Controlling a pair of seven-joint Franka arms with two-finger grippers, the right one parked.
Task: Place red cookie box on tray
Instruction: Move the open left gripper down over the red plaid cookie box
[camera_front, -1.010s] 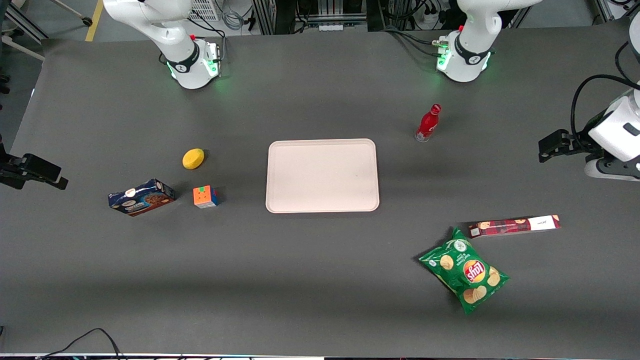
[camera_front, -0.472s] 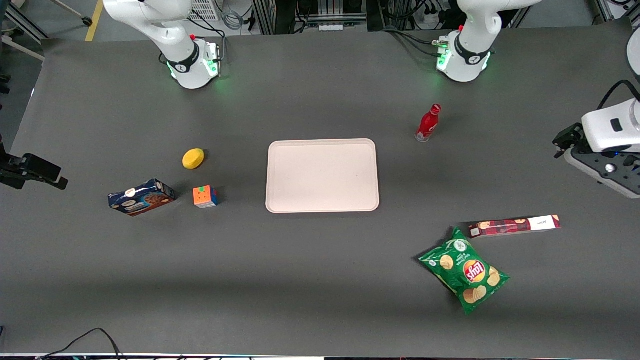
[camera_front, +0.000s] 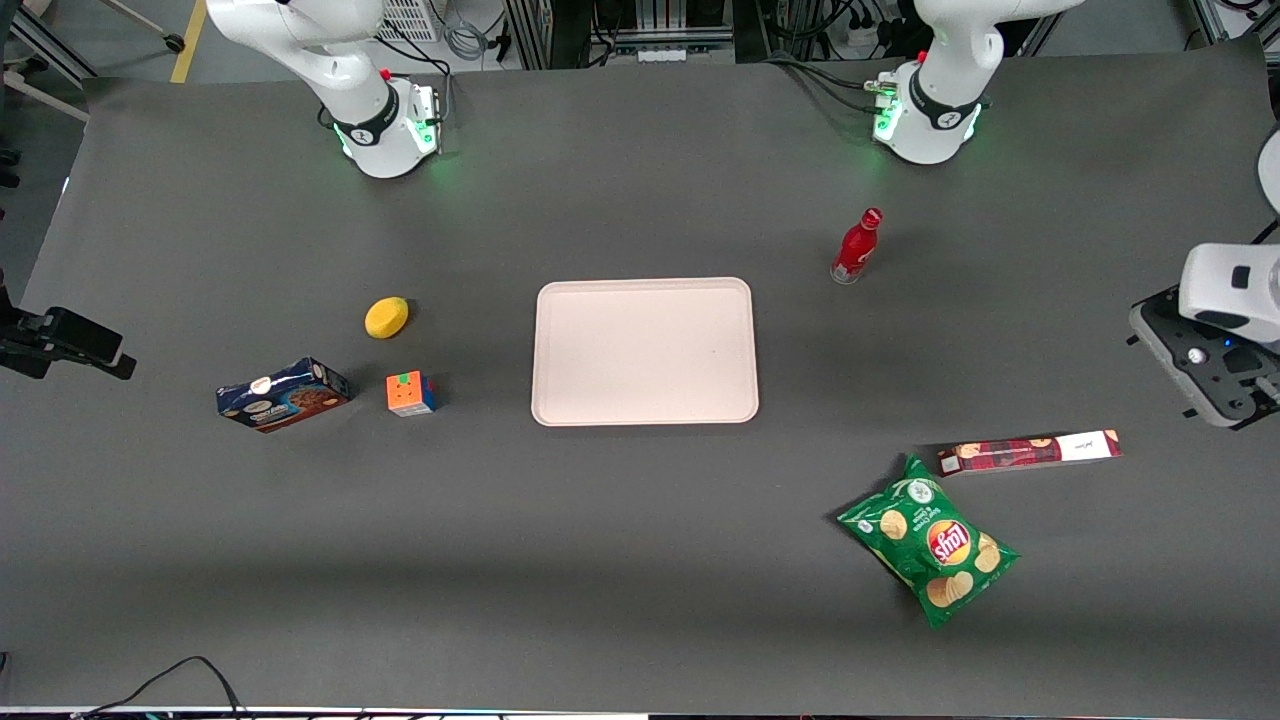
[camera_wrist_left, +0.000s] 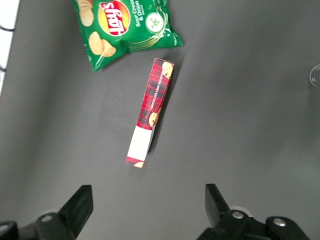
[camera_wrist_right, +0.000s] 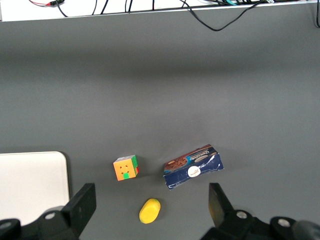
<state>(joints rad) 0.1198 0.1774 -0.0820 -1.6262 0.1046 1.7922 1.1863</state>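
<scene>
Over the last second the left arm's wrist has swung down at the working arm's end of the counter (camera_front: 640, 560) and now faces the surface, while nothing else has shifted. Its gripper (camera_wrist_left: 149, 210) hangs above the counter with fingers (camera_wrist_left: 80, 205) spread wide apart and nothing between them — the red cookie box (camera_wrist_left: 150, 112) lies flat below, not touched. That box (camera_front: 1028, 451) rests on the counter well apart from the tray (camera_front: 644, 351), nearer to the front camera than the tray and toward the working arm's end, its white end pointing away from the tray. Just beside its plaid end lies a green chip bag (camera_front: 929, 540), nearer still to the camera. A red bottle (camera_front: 857, 246) stands upright near the tray, farther from the camera.
</scene>
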